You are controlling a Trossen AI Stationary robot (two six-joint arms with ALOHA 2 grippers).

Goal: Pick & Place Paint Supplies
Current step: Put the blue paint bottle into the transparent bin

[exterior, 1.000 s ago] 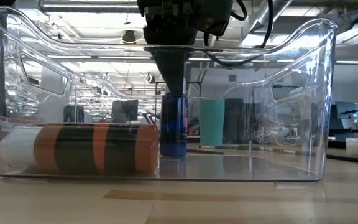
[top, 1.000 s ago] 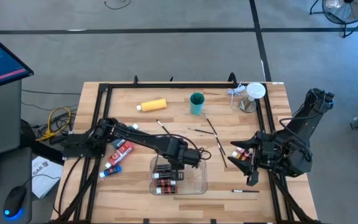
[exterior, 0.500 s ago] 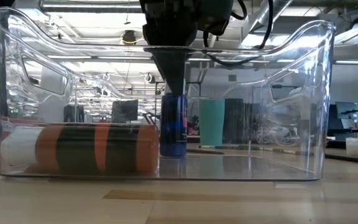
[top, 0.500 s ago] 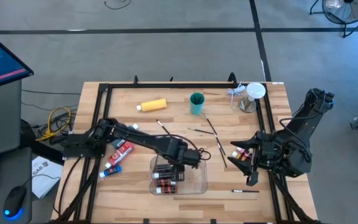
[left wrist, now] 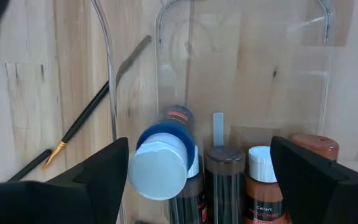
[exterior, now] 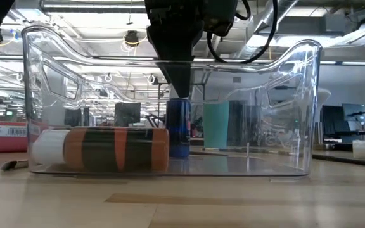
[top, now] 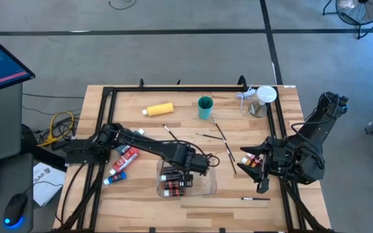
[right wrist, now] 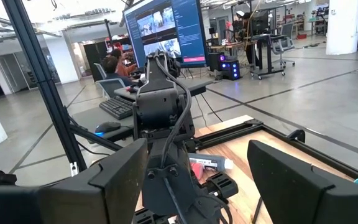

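1. The left end effector point(left wrist: 194, 180) hangs over the clear tray point(top: 207, 188) near the front middle of the desk point(top: 173, 97), its two dark fingers point(left wrist: 89, 180) spread wide apart and gripping nothing.
2. Between those fingers, just below them, stands a blue paint tube point(left wrist: 163, 158), upright with its pale cap toward the wrist camera; neither finger touches it.
3. From desk height the blue paint tube point(exterior: 179, 130) stands inside the tray, directly under the dark tip of the left end effector point(exterior: 179, 79).
4. Beside it in the tray lie small brown paint bottles point(left wrist: 263, 180), and one brown bottle with a white cap point(exterior: 100, 149) lies on its side along the tray's near wall.
5. Outside the tray, red and blue tubes point(top: 123, 162) lie left of it, a yellow bottle point(top: 158, 109) sits farther back, and thin brushes point(top: 224, 144) lie right of the tray.
6. The teal cup point(top: 204, 107) stands behind the brushes.
7. The right end effector point(top: 251, 169) waits at the desk's right side, fingers released and empty.
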